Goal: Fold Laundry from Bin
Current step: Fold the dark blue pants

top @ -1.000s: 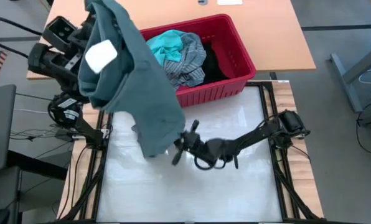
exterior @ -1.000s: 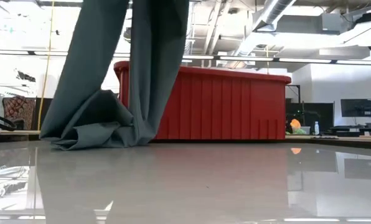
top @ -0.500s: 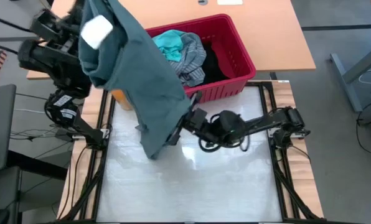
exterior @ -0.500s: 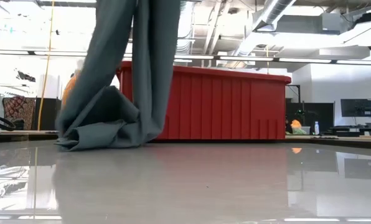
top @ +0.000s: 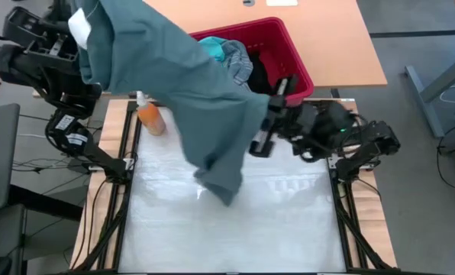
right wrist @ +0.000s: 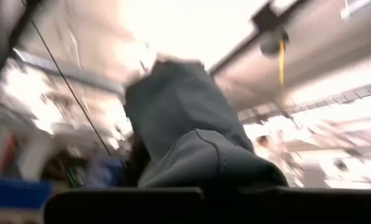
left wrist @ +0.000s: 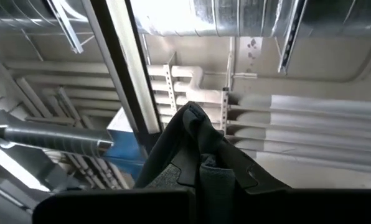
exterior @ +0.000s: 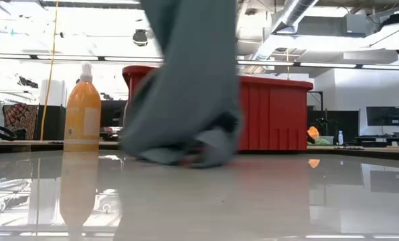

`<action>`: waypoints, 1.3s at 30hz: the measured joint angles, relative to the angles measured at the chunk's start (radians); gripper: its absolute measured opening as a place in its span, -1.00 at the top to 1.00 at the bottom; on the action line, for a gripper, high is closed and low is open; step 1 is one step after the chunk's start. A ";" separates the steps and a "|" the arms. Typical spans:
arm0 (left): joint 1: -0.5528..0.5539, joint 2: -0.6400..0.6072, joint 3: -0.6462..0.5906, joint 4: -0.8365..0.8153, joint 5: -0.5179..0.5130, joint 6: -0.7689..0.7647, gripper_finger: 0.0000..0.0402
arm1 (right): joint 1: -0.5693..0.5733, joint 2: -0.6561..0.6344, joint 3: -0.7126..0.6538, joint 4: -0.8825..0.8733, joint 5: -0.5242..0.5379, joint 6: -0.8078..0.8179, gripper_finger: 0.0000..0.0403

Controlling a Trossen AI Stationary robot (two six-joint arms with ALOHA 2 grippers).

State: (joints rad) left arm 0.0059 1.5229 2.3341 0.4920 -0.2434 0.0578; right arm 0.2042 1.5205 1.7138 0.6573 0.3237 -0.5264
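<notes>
Aloft, both arms' jaws clamped on the grey-green garment (top: 189,92), stretched between.

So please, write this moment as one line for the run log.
step: spreading shirt | left gripper: shut on grey-green shirt, raised | right gripper: shut on shirt edge | hem: touching table | bin: still holds clothes

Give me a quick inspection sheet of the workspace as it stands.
Surface: glossy white mat, bare at the near end.
Job's things: grey-green garment held up between both arms, its lower end touching the mat; red bin holds turquoise, striped and black clothes.
Clutter: orange bottle upright beside the mat's left edge.
Grippers: left gripper raised, shut on the garment; right gripper shut on its other edge.
Cables: loose cables left of the table.
Surroundings: wooden table behind; no person seen.
</notes>
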 joint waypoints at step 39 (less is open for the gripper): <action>0.020 0.005 0.019 -0.128 0.185 0.205 0.97 | -0.207 -0.051 0.065 0.019 -0.254 0.009 0.90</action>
State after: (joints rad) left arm 0.0261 1.5284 2.3535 0.3635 -0.0585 0.2631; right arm -0.0033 1.4698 1.7790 0.6761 0.0692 -0.5170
